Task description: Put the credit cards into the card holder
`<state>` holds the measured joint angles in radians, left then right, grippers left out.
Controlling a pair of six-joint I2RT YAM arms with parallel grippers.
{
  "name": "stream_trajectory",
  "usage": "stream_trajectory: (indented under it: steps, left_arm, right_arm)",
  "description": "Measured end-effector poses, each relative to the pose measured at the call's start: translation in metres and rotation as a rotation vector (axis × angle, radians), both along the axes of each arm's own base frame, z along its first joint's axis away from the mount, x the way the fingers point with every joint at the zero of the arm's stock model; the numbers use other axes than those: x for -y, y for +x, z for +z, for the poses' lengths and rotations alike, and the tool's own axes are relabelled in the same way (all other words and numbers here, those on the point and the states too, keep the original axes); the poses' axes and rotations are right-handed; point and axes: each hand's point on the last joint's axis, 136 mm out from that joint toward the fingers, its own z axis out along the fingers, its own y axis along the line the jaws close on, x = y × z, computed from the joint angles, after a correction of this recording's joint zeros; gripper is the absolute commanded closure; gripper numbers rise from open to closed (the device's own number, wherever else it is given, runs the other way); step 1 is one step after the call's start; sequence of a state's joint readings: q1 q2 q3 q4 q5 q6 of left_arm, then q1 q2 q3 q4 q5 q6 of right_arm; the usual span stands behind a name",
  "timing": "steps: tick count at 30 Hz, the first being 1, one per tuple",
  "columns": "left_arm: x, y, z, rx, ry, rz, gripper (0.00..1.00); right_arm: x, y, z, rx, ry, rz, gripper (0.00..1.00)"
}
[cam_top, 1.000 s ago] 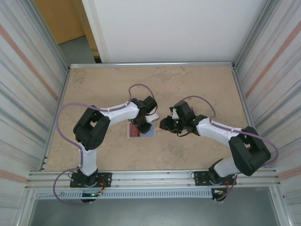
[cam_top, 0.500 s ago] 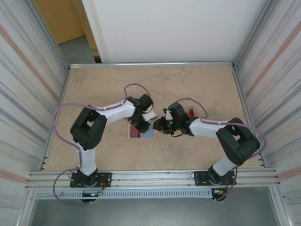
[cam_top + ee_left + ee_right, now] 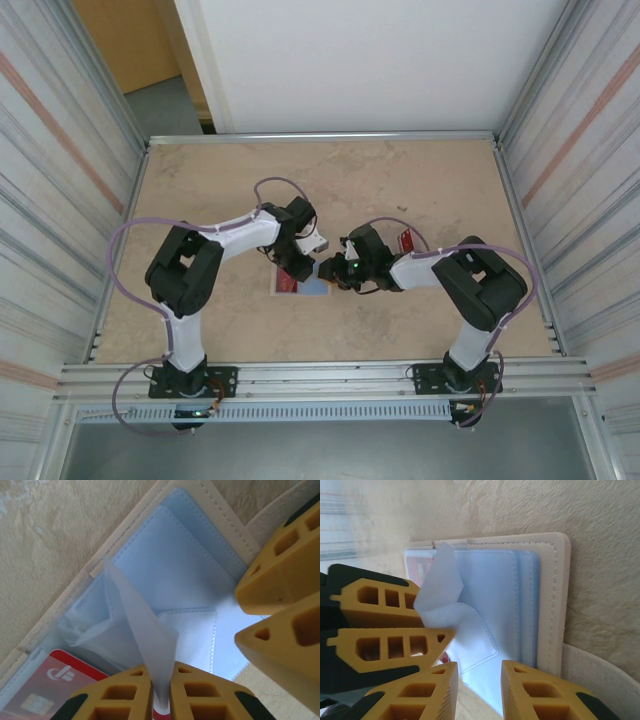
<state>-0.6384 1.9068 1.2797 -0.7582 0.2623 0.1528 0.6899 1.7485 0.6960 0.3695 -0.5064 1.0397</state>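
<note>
The open card holder (image 3: 555,595) lies mid-desk (image 3: 420,190), probably soft. The left pincer (image 3: 161,690) pinches its limp clear pocket flap (image 3: 140,625); the right pincer (image 3: 480,680) is parted, empty. A credit card (image 3: 45,690), likely stiff and slick, sits pocketed; grip edges.

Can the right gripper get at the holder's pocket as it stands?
Probably yes. The left gripper pinches the clear flap up, and the right gripper sits open right at the blue pockets of the holder, nothing between. It looks empty, though.

Two credit cards: one card (image 3: 405,239) on the table (image 3: 200,180) behind the right gripper (image 3: 327,270), one card (image 3: 42,692) in the single card holder (image 3: 225,510) beside the left gripper (image 3: 161,700).
</note>
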Motion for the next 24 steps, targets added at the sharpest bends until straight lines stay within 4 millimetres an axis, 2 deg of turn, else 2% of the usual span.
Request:
stream_trajectory:
  steps: [5,10,17,21,24]
  left_arm:
    - [-0.002,-0.001,-0.001,-0.008,-0.004,0.006,0.84]
    - [-0.002,-0.001,0.004,-0.001,-0.014,0.009,0.76]
    - [-0.005,0.003,0.031,0.045,-0.07,0.036,0.7]
    - [-0.018,0.013,0.047,0.081,-0.107,0.088,0.69]
    - [-0.042,0.023,0.044,0.076,-0.112,0.174,0.69]
  right_arm:
    - [-0.004,0.0,-0.002,-0.002,0.016,0.009,0.72]
    - [-0.005,0.0,-0.002,0.001,0.021,0.011,0.72]
    - [-0.01,0.001,-0.002,-0.007,0.026,0.011,0.73]
    - [-0.016,0.001,-0.001,-0.007,0.025,0.02,0.72]
    - [-0.018,0.0,-0.001,-0.012,0.021,0.025,0.72]
